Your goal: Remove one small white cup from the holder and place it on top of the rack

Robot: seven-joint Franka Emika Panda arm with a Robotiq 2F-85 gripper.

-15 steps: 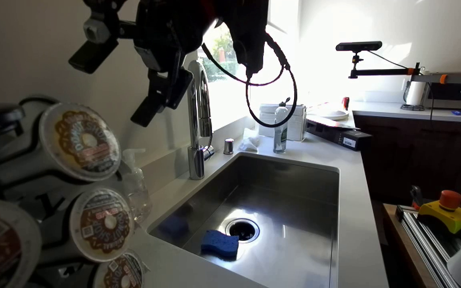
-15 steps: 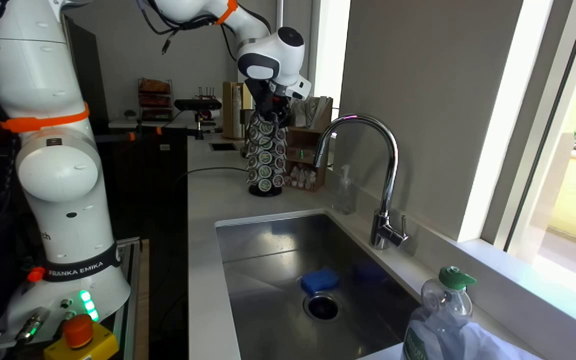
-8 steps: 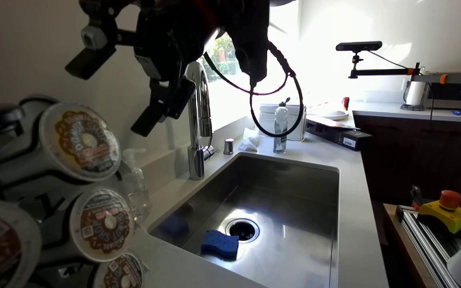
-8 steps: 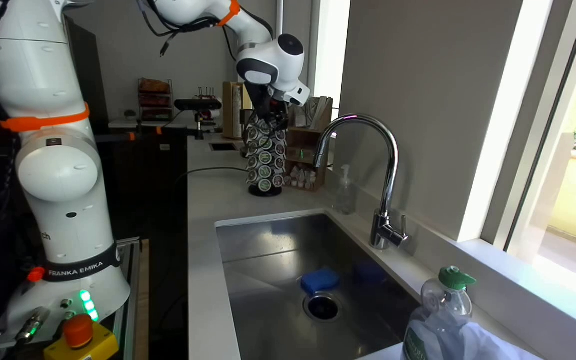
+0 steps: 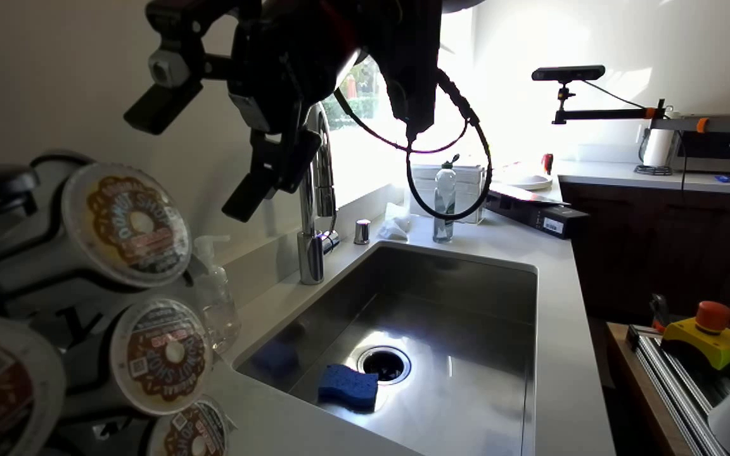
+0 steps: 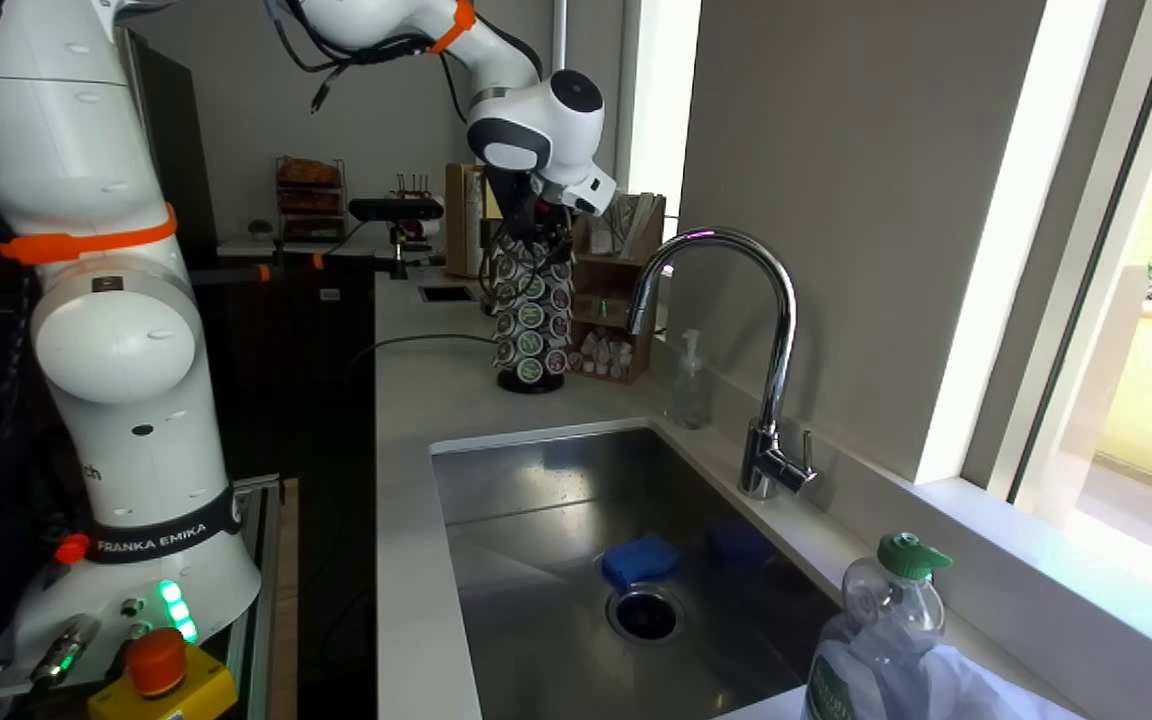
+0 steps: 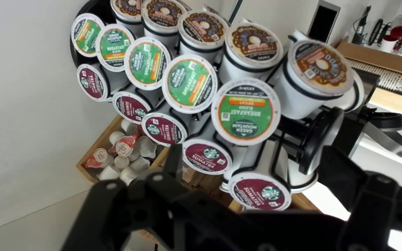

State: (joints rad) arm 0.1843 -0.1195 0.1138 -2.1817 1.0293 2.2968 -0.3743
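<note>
In an exterior view, the left edge crops a round white plastic cup (image 5: 7,387); the wrist view blurs the black jointed claw (image 7: 253,158).

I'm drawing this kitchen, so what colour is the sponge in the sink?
Blue. The sponge shows best in an exterior view.

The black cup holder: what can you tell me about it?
The holder is a tall stand of black, seemingly metal wire, upright on the counter. It has a round base and top disc. It carries many small white cups, printed lids facing outward. The open gripper hangs near the disc, not touching.
</note>
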